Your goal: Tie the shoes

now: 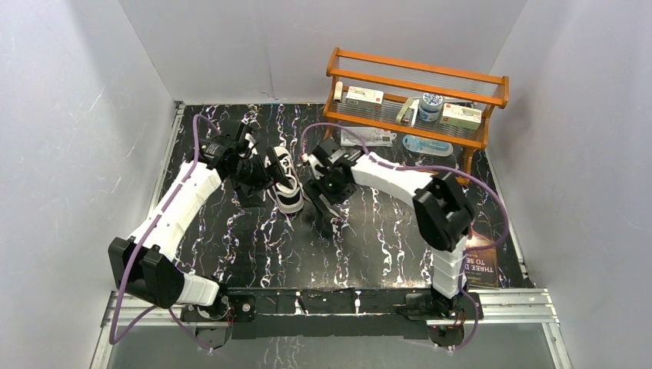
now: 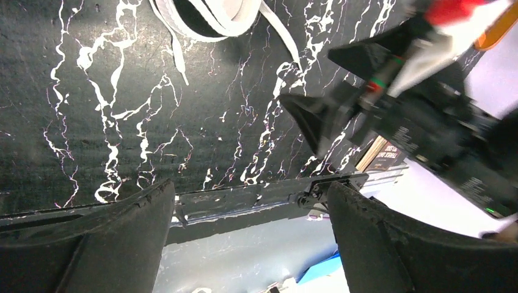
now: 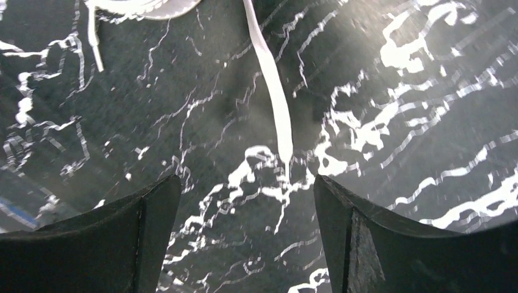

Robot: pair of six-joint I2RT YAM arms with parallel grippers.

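**Top view.** The sneaker (image 1: 284, 181) is lying on the dark marbled worktop (image 1: 254, 254), between the two pincers. The left pincer (image 1: 252, 188) is standing just to its left. The right pincer (image 1: 327, 215) is standing just to its right. Both are pointing down at the worktop. Whether either is touching the shoe cannot be told here. A wooden rack (image 1: 419, 92) carrying small boxes is standing well beyond the right pincer, at the far edge.

**Left wrist view.** The left pincer (image 2: 250, 238) is standing released, its jaws wide apart and gripping nothing. Only worktop and the metal edge rail (image 2: 269, 195) are showing between its fingers (image 2: 91, 244). The sneaker's white sole is showing at the top edge, ahead of the fingertips and apart from them. One white lace (image 2: 278, 33) is trailing from the shoe toward the right pincer's dark fingers (image 2: 314, 119), which are showing ahead and to the right. A second lace end (image 2: 179, 64) is lying loose on the worktop.

**Right wrist view.** The right pincer (image 3: 244, 238) is likewise standing released, with bare worktop between its fingers (image 3: 379, 244). A lace is running down from the top edge, its tip (image 3: 286, 155) ending just ahead of the gap and touching neither finger. The other lace end (image 3: 94, 49) is lying ahead and to the left, below a white sliver of the sneaker.
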